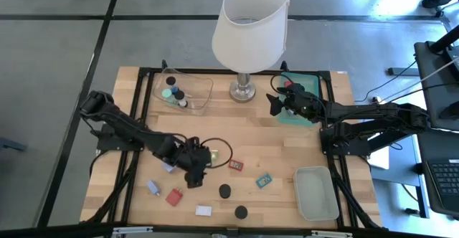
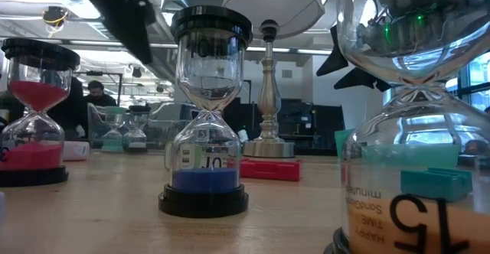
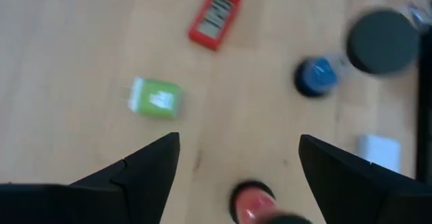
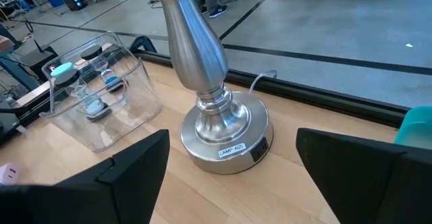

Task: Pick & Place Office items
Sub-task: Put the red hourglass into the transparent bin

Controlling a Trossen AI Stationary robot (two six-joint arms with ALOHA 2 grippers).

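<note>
My left gripper (image 1: 193, 173) (image 3: 236, 163) is open and points down over the near-left part of the table. A red sand timer (image 3: 253, 205) shows below the gap between its fingers, apart from both. Beyond it lie a red tag (image 3: 214, 16) (image 1: 236, 165), a green-teal tag (image 3: 155, 97) (image 1: 264, 181), a blue sand timer with a black cap (image 3: 381, 40) (image 1: 225, 191) and a white block (image 3: 379, 150) (image 1: 204, 211). My right gripper (image 1: 276, 103) (image 4: 233, 177) is open, held above the teal tray (image 1: 297, 115), facing the lamp base (image 4: 226, 129).
A big white-shaded lamp (image 1: 249, 23) stands at the far middle. A clear tray (image 1: 201, 94) (image 4: 128, 109) with small timers sits to its left. A pale green tray (image 1: 315, 193) sits near right. A red block (image 1: 174, 196), a lavender block (image 1: 154, 188) and another black-capped timer (image 1: 241, 212) stand near the front edge.
</note>
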